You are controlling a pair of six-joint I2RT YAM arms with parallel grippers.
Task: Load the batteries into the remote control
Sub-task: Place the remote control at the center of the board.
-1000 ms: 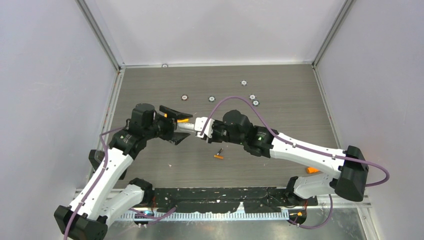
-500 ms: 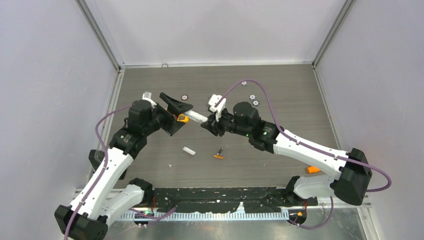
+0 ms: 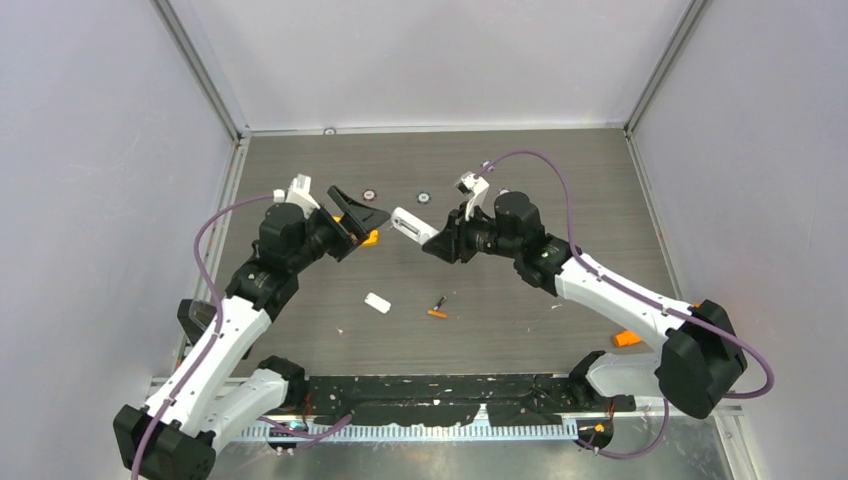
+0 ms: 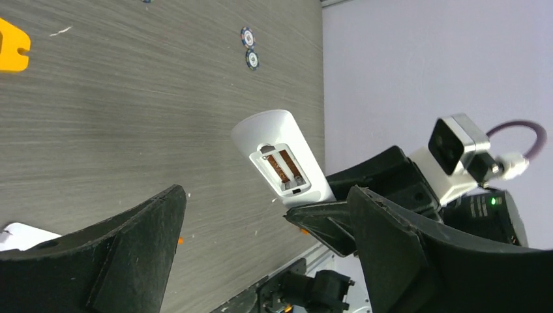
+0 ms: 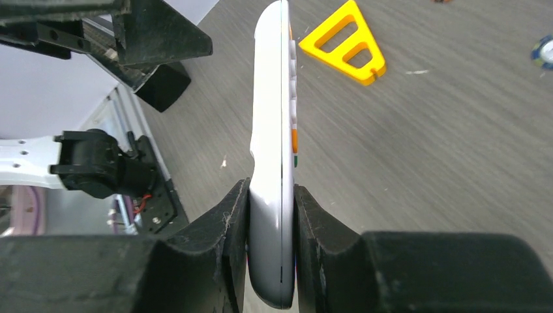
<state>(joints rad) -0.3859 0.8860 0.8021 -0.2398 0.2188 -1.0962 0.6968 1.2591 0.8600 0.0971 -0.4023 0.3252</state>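
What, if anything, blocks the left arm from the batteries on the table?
Probably yes, nothing does: the left tool is open and empty, the batteries lie uncovered, and the white tab sits apart from them.

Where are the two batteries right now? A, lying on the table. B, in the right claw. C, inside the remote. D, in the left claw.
A: the batteries lie loose on the table, and the remote control held by the right claw shows an open, empty compartment.

Dark grey wood-grain tabletop (image 3: 560,170), pale lilac-white walls (image 3: 440,60) closing it in on the left, right and far sides, aluminium posts (image 3: 200,70) rising from both far corners, soft even light throughout
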